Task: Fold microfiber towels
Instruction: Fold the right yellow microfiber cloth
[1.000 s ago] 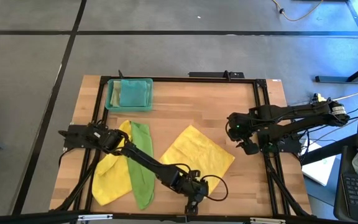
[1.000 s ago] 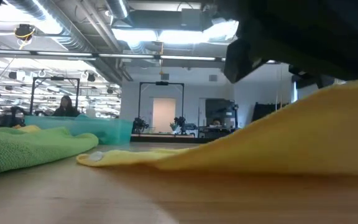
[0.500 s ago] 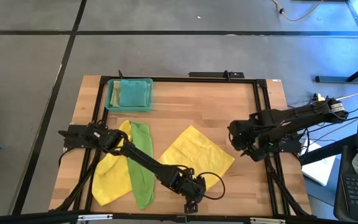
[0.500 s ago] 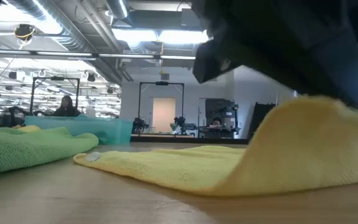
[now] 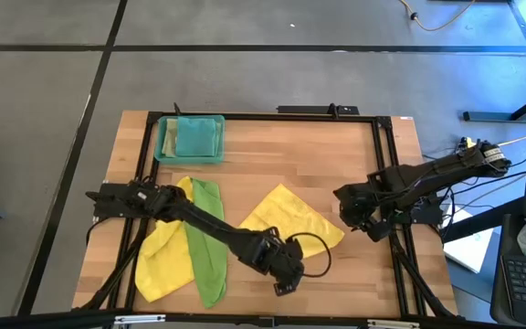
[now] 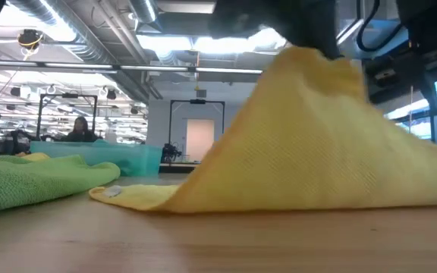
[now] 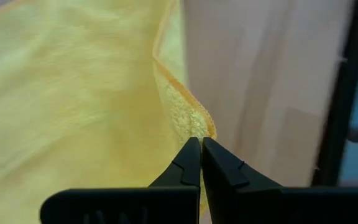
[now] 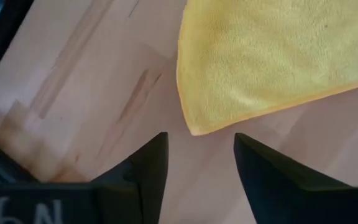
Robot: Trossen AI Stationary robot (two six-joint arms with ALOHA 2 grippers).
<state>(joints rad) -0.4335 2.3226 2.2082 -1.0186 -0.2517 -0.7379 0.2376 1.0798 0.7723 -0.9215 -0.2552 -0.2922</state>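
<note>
A yellow microfiber towel lies spread in the middle of the table, and its near corner is pulled up into a peak. My left gripper is shut on that corner. My right gripper hangs open well above the table by the towel's right corner, touching nothing. At the left lie another yellow towel and a bright green one, partly under the left arm. A teal towel rests folded in the tray. My left gripper pinches the yellow towel's near corner between its two shut fingertips, at the hemmed edge. The fingers come from above, slanting down. The corner is lifted clear and the cloth slopes down from it like a tent, with the rest lying on the table.
The translucent teal tray stands at the far left of the table. Black frame rails run along the table's edges. Bare wood lies between the tray and the spread towel and along the near edge.
My left gripper has risen and drawn back from the near edge toward the table's middle, shut on the towel's corner. The near corner has gone from low on the table to a tall peak; the far part has stayed flat. My right gripper has swung slightly toward the near edge.
</note>
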